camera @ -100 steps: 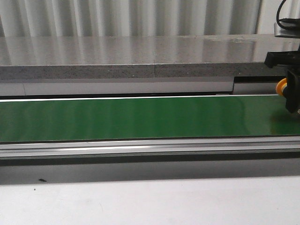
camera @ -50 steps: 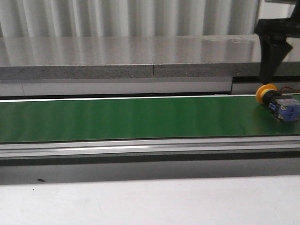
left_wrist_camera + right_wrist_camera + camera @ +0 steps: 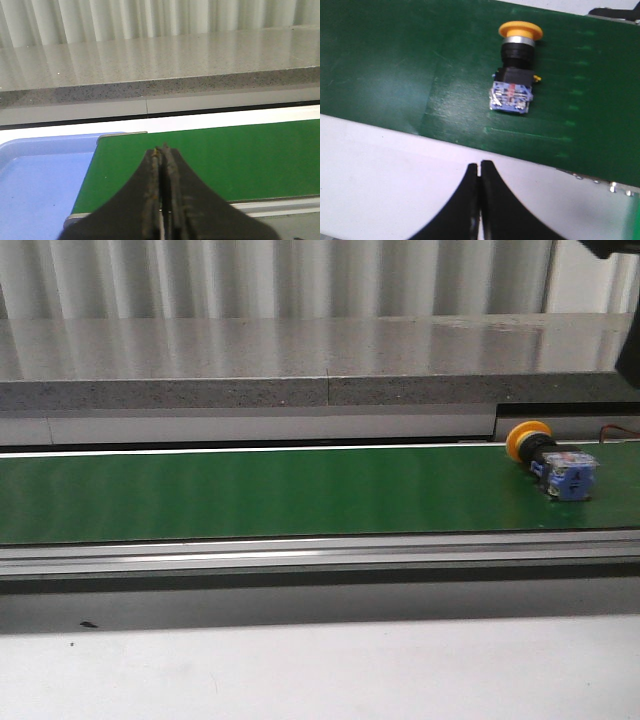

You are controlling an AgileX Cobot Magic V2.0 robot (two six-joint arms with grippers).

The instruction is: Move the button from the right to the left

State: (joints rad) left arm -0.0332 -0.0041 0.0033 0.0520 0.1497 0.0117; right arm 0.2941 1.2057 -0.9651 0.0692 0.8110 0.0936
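The button point(image 3: 552, 462) lies on its side on the green conveyor belt point(image 3: 300, 490) near the right end, with its yellow cap toward the back and its blue-grey block toward the front. It also shows in the right wrist view point(image 3: 515, 80), free on the belt. My right gripper point(image 3: 480, 165) is shut and empty, raised clear of the button over a white surface beside the belt. My left gripper point(image 3: 162, 150) is shut and empty above the belt's left end point(image 3: 210, 160); it does not show in the front view.
A blue tray point(image 3: 40, 185) sits just past the belt's left end. A grey stone-like ledge point(image 3: 300, 370) runs behind the belt and a metal rail point(image 3: 300, 555) runs along its front. Part of the right arm point(image 3: 630, 360) shows at the right edge.
The right gripper let go of the button and rose toward the upper right edge of the front view. The button now lies on the belt and has moved to the left.
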